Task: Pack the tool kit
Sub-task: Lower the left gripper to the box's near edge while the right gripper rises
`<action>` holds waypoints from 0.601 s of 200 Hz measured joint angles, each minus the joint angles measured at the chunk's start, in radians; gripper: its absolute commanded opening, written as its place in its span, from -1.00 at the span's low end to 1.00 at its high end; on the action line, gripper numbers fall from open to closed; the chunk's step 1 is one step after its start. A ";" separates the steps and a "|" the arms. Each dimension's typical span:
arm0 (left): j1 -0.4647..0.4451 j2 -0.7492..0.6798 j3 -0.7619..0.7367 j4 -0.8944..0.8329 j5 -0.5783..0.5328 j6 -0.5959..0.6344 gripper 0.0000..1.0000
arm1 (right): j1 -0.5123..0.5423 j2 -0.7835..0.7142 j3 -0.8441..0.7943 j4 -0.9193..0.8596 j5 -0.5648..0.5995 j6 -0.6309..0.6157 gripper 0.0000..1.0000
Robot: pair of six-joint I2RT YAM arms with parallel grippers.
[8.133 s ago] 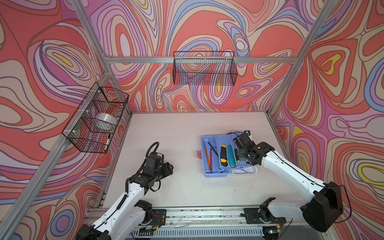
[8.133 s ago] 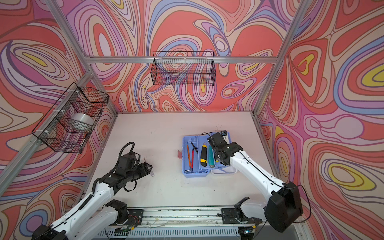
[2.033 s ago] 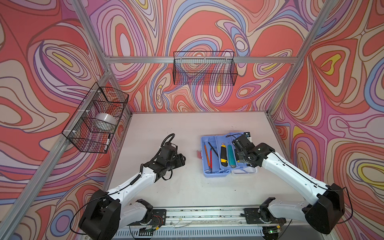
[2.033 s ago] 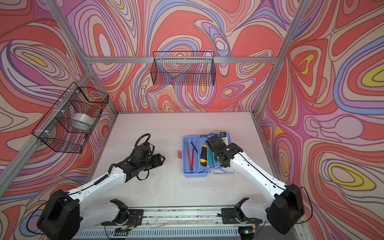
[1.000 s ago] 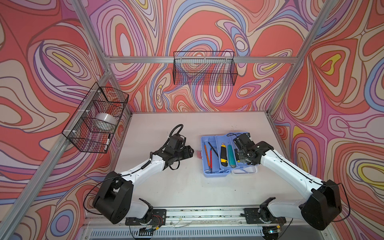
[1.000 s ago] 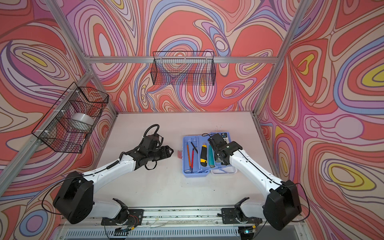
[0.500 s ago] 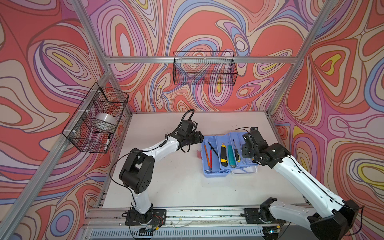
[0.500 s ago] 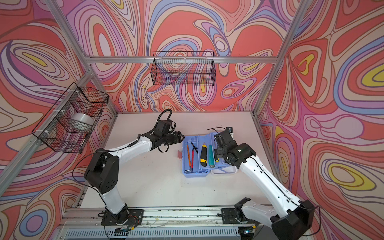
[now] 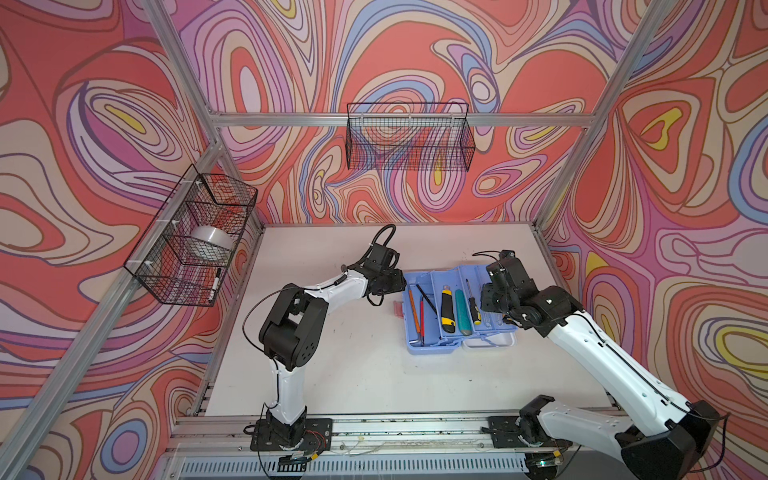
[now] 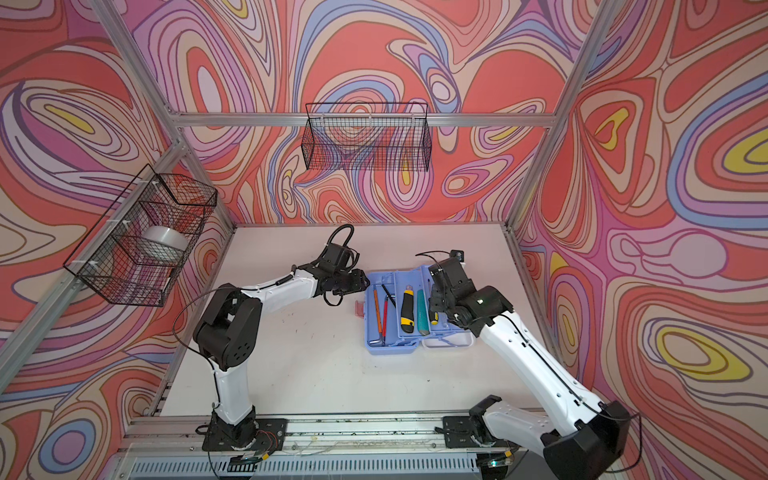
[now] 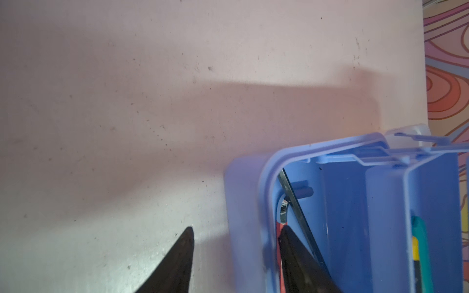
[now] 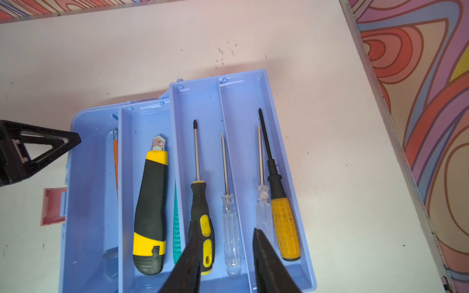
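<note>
The tool kit (image 9: 453,332) is a light blue box lying open on the table's right half, with its stepped trays spread out. The trays hold a yellow-black utility knife (image 12: 152,210), a teal knife (image 12: 176,228) and several screwdrivers, one with an orange handle (image 12: 284,223). A pink latch (image 12: 53,206) sticks out of its left side. My left gripper (image 11: 237,228) is open astride the box's far-left corner wall, one finger inside and one over the table. My right gripper (image 12: 225,243) hangs open and empty over the screwdriver tray.
A black wire basket (image 9: 409,139) hangs on the back wall. Another basket (image 9: 193,237) on the left wall holds a tape roll (image 9: 208,239) and a marker (image 9: 214,284). The right wall's metal rail (image 12: 396,126) runs close beside the box.
My left arm has swung from the table's left side to the box's far-left corner, and its jaws have narrowed. My right gripper has lifted over the trays.
</note>
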 measured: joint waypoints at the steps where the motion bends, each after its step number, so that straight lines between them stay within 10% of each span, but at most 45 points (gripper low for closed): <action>1: -0.001 0.001 0.002 -0.001 -0.002 0.000 -0.05 | 0.000 0.000 0.000 0.000 0.000 0.000 -0.30; 78: -0.054 0.061 0.103 -0.067 -0.114 0.003 -0.93 | 0.000 0.002 -0.045 0.039 -0.032 0.011 -0.31; 120: -0.054 0.072 0.131 -0.098 -0.141 -0.010 -1.00 | 0.000 -0.005 -0.058 0.046 -0.033 0.010 -0.31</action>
